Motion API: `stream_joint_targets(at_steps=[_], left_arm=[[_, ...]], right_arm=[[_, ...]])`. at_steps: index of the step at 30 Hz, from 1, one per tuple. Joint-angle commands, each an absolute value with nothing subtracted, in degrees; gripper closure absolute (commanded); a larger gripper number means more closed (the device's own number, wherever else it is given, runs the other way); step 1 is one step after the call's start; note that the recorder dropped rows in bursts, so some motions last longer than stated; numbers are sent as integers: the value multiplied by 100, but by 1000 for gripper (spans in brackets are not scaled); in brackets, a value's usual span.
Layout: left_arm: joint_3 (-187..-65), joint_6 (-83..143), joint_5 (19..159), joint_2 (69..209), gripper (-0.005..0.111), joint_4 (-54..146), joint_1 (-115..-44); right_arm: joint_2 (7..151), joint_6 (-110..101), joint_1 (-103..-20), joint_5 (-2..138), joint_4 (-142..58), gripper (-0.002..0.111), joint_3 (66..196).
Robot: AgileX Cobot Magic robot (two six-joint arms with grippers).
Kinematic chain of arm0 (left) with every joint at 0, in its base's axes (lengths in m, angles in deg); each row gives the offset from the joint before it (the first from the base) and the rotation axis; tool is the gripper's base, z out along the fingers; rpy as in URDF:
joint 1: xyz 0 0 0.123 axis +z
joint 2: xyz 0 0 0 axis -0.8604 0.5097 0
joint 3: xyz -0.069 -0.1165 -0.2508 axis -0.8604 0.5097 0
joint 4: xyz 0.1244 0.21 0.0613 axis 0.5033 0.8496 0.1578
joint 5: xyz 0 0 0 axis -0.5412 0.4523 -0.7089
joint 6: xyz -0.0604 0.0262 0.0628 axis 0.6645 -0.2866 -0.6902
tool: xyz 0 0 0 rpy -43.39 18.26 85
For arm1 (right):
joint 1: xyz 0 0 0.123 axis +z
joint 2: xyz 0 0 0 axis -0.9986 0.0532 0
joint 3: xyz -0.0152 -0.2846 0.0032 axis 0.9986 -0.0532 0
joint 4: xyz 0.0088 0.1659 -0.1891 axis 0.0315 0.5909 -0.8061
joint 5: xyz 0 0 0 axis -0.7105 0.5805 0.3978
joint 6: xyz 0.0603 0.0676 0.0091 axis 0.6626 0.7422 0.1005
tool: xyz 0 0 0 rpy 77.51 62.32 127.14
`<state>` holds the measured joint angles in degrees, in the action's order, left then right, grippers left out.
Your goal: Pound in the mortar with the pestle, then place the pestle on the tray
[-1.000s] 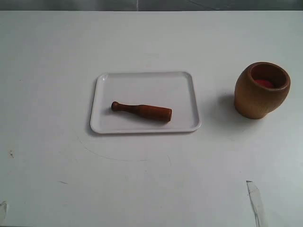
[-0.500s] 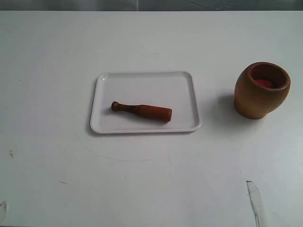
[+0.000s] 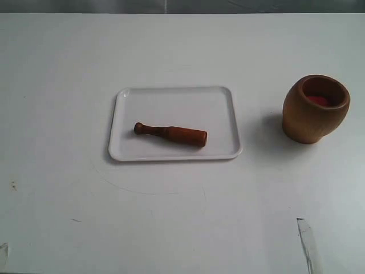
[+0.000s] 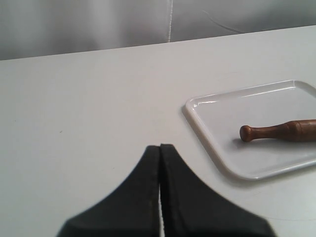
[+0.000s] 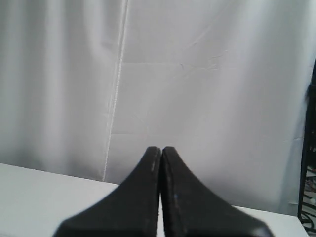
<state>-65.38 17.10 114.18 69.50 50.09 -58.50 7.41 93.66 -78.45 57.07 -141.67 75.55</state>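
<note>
**Both sets of fingers shut, pestle lying in the tray**

Quick status from my end. My left fingers (image 4: 160, 148) are pressed together tip to tip with nothing between them, hanging above the bare white surface (image 3: 171, 217). My right fingers (image 5: 161, 148) are the same, closed on nothing, and they're aimed at a white curtain (image 5: 197, 74) past the far edge of the surface, so that camera sees none of the task's things.

The tray (image 3: 188, 105) sits flat ahead of my left fingers and off toward my right arm's side, well apart from the tips. The pestle (image 3: 171, 134) is lying on its side inside it, more or less along the tray's long direction. Its small knob end points toward my left side and its thick end points toward my right. Neither set of fingers is anywhere near touching it.

The mortar (image 3: 311, 117) stands upright on the surface over on my right arm's side, clear of the tray with a gap between them. Its mouth is open and I can see red inside.
</note>
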Motion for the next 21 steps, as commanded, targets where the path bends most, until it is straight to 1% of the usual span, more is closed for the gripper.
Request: stream_joint_targets(at_steps=[1, 4, 6, 12, 17, 21], left_arm=[[-6535, 1757, 11400, 6943, 107, 4967, -5894], [-6535, 1757, 11400, 6943, 107, 4967, -5894], [-6535, 1757, 11400, 6943, 107, 4967, -5894], [-6535, 1757, 11400, 6943, 107, 4967, -5894], [-6535, 1757, 11400, 6943, 107, 4967, -5894], [-6535, 1757, 11400, 6943, 107, 4967, -5894]], right_arm=[[715, 9418, -7887, 5747, -13530, 108, 7542], [715, 9509, -7887, 5736, -13579, 108, 7542], [715, 9948, -7887, 5736, -14205, 108, 7542], [715, 10250, -7897, 5795, -14218, 108, 7534], [715, 10921, -7897, 5795, -14218, 108, 7534], [715, 10882, -7897, 5808, -14218, 108, 7534]])
